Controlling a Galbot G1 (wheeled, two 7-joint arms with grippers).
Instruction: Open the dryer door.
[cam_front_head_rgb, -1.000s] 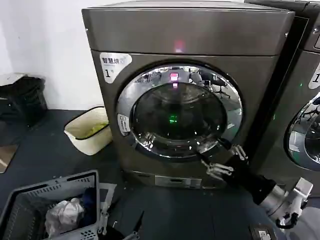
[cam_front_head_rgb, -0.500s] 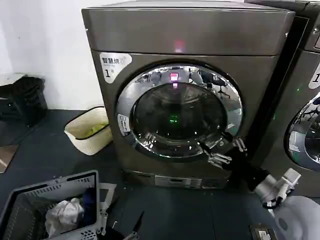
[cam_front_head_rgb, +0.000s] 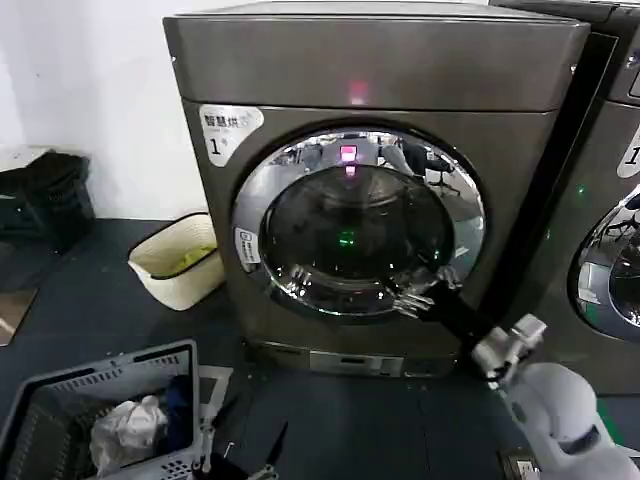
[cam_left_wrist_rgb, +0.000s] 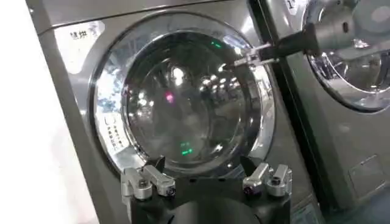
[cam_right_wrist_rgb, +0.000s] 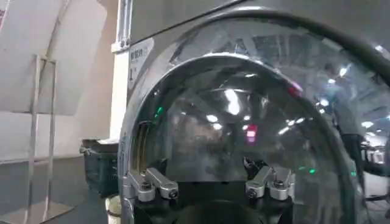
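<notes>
The dryer door (cam_front_head_rgb: 355, 225) is shut, a round porthole with a wide chrome rim and dark bulging glass on the bronze-grey machine. My right gripper (cam_front_head_rgb: 424, 291) is open, its fingertips right at the lower right of the chrome rim. From the left wrist it appears as a right gripper (cam_left_wrist_rgb: 242, 58) reaching across the door (cam_left_wrist_rgb: 183, 103) from the rim's side. Close up, the dark glass (cam_right_wrist_rgb: 237, 122) lies just beyond the right gripper (cam_right_wrist_rgb: 207, 178). My left gripper (cam_left_wrist_rgb: 206, 178) hangs open and low in front of the machine, apart from the door.
A second grey machine (cam_front_head_rgb: 610, 250) with its own chrome door stands close on the right. On the dark floor sit a cream tub (cam_front_head_rgb: 178, 260) to the left and a grey laundry basket (cam_front_head_rgb: 60, 400) holding clothes at the front left. A black bin (cam_front_head_rgb: 50, 195) stands by the wall.
My right gripper has moved up and to the left, from below the door's lower right onto the chrome rim. The door stays shut and the left arm has not moved.
</notes>
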